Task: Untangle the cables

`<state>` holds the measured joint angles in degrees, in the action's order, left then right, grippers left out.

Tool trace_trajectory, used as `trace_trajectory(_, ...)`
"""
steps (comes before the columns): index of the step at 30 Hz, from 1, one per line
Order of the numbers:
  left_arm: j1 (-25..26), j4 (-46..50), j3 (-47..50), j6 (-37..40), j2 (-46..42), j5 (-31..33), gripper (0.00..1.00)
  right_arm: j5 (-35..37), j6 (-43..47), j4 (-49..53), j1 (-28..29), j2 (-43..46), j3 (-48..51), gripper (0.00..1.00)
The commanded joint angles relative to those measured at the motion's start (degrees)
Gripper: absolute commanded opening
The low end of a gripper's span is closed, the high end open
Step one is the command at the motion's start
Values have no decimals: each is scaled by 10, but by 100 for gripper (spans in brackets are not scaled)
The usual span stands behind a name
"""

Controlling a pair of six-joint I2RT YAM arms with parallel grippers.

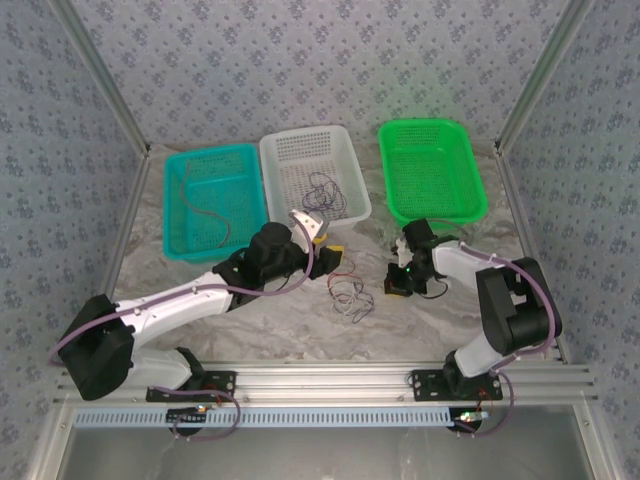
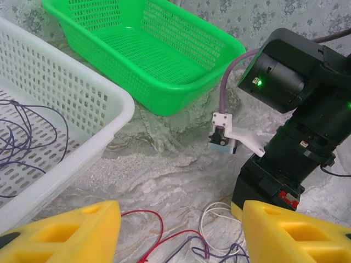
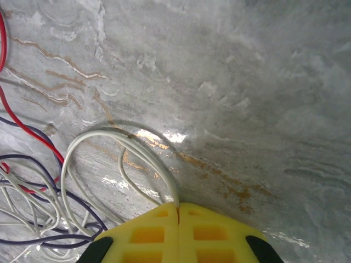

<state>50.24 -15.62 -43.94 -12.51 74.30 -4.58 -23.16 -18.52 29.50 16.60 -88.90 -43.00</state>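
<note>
Right wrist cam up close: right gripper (image 3: pixel 178 208) clenched on white cable (image 3: pixel 104 131), nose down at table (image 3: pixel 247 82). Next door, left gripper (image 2: pixel 181 219) jaws spread, arm held up, hovering by cable tangle (image 1: pixel 348 295) mid-table. Overhead adds purple cable (image 1: pixel 322 190) lying in white basket (image 1: pixel 310 135) behind.

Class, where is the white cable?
Right wrist view: the white cable loops on the table left of centre, one end pinched between the shut right fingers, beside the tangle.

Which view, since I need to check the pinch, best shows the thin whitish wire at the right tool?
The right wrist view: the thin whitish wire runs into the seam of the shut yellow right tool. The top external view gives a faint tangle; the left wrist view, one small loop.
</note>
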Motion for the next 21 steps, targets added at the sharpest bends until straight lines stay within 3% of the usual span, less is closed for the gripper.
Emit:
trace_trajectory(1,-3,-13,0,-3,-7,6,60,-2,-13,-60,11,-17,6,0)
trace_trajectory(9,-3,-1,-8,1,4,10,61,56,20,44,4,119,-70,0)
trace_trajectory(15,-3,1,-44,1,49,-44,60,92,54,113,2,204,-146,0)
trace_trajectory(21,-3,-50,-51,-13,72,-98,60,43,26,133,-38,222,-170,0)
